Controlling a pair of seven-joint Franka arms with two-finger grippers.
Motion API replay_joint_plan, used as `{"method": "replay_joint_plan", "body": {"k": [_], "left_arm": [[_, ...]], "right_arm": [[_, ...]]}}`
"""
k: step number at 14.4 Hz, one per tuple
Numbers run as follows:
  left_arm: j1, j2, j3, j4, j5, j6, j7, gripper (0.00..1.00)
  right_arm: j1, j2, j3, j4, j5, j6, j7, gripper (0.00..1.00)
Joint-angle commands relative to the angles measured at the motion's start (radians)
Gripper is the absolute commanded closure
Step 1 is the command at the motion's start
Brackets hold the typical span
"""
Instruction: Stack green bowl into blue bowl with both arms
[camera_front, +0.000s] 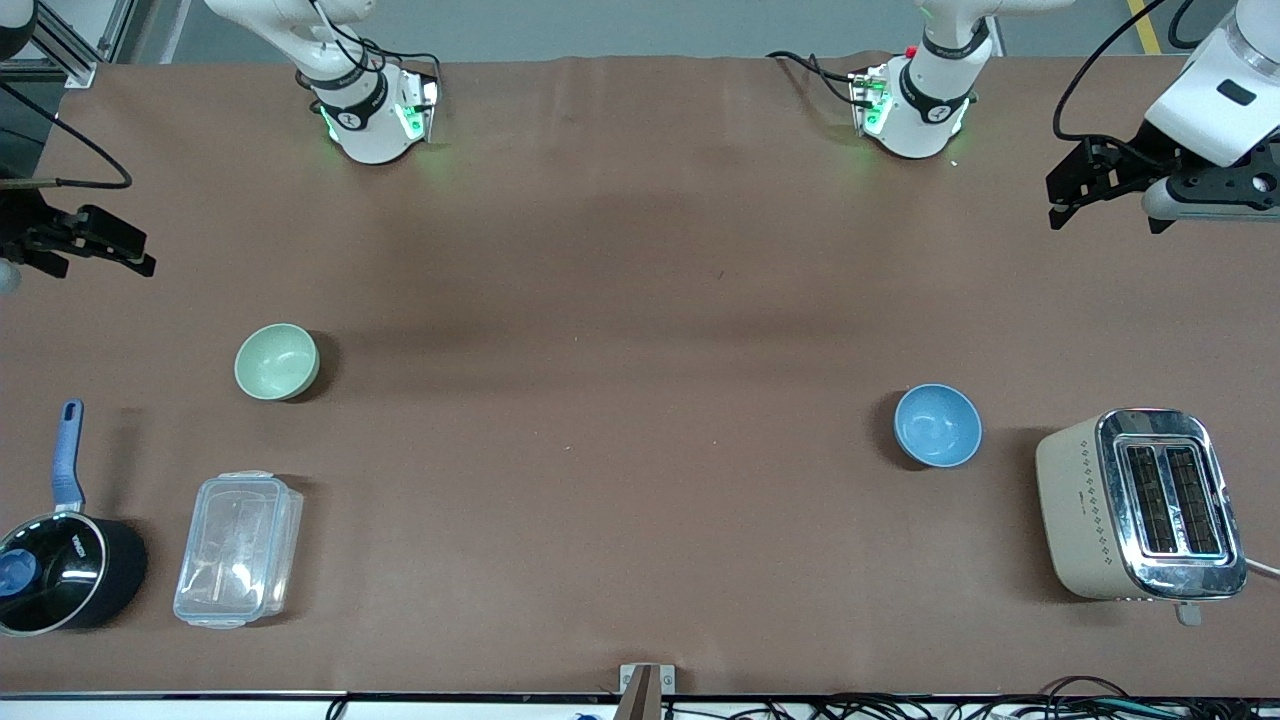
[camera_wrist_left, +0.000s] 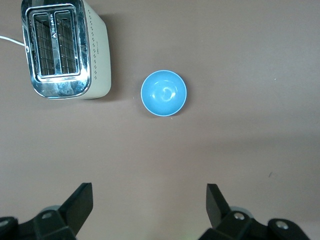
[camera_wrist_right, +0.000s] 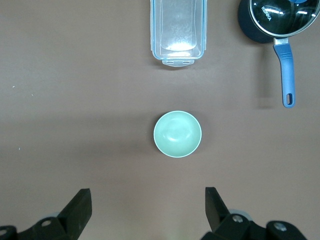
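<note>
green bowl sits at the right arm's end, blue bowl at the left's; right gripper and left gripper hang wide open, empty, each over its own table end.

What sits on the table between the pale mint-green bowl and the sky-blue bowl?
Nothing: in the front view only bare brown table lies between the pale mint-green bowl and the sky-blue bowl.
</note>
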Motion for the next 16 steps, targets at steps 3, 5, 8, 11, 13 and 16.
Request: {"method": "replay_joint_plan", "body": {"k": [3, 5, 8, 11, 13, 16], "left_arm": [[0.006, 0.022, 0.001, 0.031, -0.012, -0.037, 0.012, 0.0], [0.009, 0.057, 0.001, 0.038, -0.001, -0.037, 0.021, 0.0], [0.032, 0.153, 0.001, 0.022, 0.001, 0.004, 0.018, 0.0], [0.061, 0.227, 0.004, -0.078, 0.005, 0.191, 0.015, 0.0], [0.083, 0.264, 0.004, -0.18, 0.005, 0.375, 0.017, 0.0], [0.084, 0.331, 0.004, -0.26, 0.005, 0.546, 0.017, 0.0]], "right_arm": [[0.002, 0.005, -0.006, 0.009, -0.002, -0.006, 0.003, 0.0], [0.001, 0.005, -0.004, 0.009, -0.002, -0.007, 0.003, 0.0], [0.001, 0.006, -0.004, 0.009, -0.001, -0.004, 0.003, 0.0], [-0.001, 0.006, -0.006, 0.008, -0.001, -0.007, 0.001, 0.0], [-0.003, 0.005, -0.009, -0.026, -0.001, 0.003, 0.001, 0.0], [0.002, 0.006, -0.053, -0.098, -0.001, 0.032, 0.0, 0.0]]}}
